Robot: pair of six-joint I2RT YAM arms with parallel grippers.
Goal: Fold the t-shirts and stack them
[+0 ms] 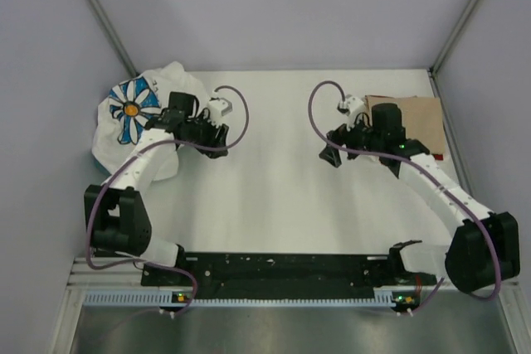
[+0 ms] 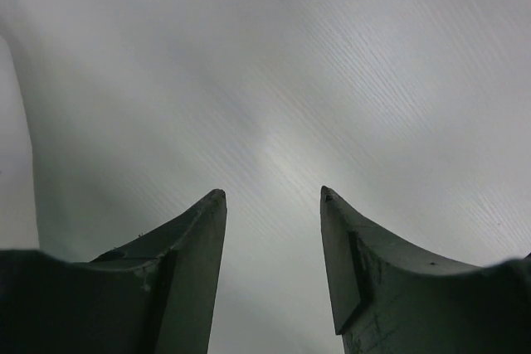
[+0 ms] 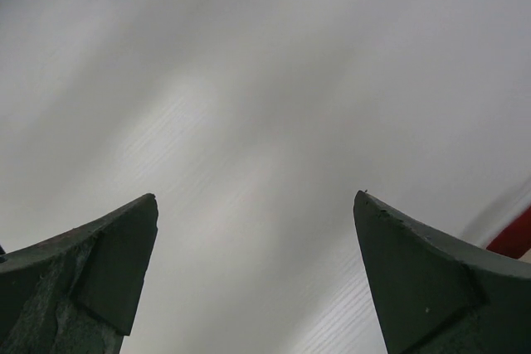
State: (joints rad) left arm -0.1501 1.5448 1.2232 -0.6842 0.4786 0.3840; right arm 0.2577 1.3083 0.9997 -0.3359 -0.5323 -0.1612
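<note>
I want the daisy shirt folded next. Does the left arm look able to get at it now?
Likely yes: the daisy shirt lies bunched close by on its side. The left claw is open and empty but points away, so it must turn back.

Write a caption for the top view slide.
Left pincer and right pincer open; daisy shirt bunched left, tan shirt folded right.

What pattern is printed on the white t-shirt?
A blue-and-orange daisy, clearest in the top external view.
</note>
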